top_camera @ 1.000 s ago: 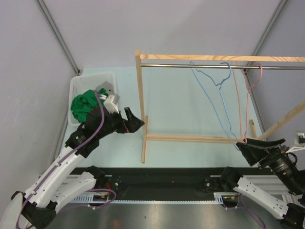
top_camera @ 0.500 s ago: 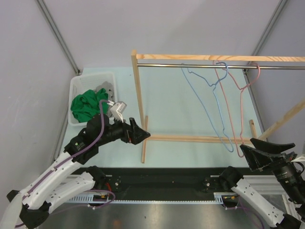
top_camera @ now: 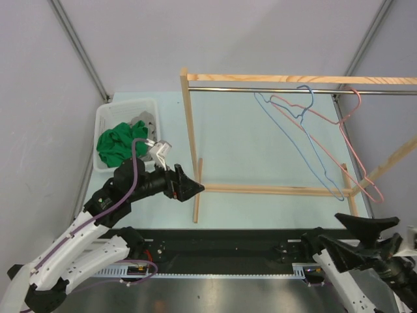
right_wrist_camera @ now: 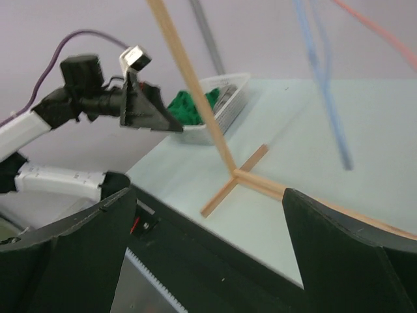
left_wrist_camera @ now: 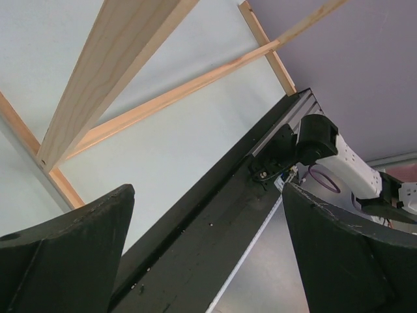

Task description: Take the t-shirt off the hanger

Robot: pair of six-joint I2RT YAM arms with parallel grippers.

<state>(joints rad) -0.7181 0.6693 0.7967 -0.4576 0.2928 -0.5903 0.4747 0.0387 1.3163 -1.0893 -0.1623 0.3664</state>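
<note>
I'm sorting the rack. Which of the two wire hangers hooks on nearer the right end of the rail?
The pink hanger. Its hook sits near the middle of the rail, while the blue hanger hooks on further left.

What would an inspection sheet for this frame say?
Surface: table holds rack and bin.
Job's things: blue hanger and pink hanger on rail, both bare; green t-shirt in bin.
Clutter: grey cloth in bin.
Grippers: left gripper open, empty; right gripper open, empty.
Cables: purple cable along left arm.
Surroundings: grey walls.
</note>
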